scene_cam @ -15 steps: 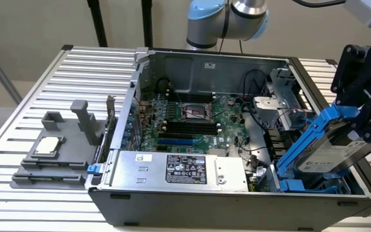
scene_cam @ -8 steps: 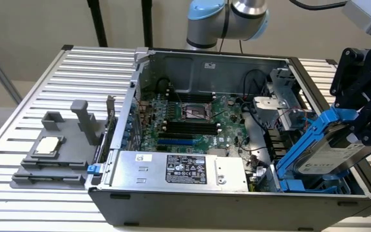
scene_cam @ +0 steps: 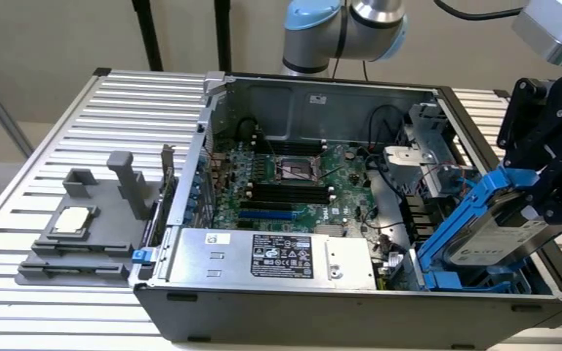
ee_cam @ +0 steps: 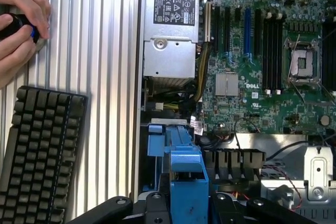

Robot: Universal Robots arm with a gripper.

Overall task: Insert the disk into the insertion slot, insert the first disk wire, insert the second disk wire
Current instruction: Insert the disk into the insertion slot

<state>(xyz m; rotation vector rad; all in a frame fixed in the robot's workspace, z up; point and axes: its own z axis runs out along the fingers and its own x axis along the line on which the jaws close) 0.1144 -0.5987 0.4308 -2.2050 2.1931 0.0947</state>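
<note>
the gripper (scene_cam: pixel 546 199), jaws clamped on the disk (scene_cam: pixel 500 238), holds it tilted, lower end at the mouth of the insertion slot (scene_cam: pixel 471 281) in the computer case (scene_cam: pixel 359 314), exterior view's near right, apparently to align carrier with bay.

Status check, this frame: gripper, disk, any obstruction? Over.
Black gripper shut on silver-grey labelled disk in blue carrier. Disk tilted, lower end down in open grey computer case. Person's hand outside case, beside black keyboard.
</note>
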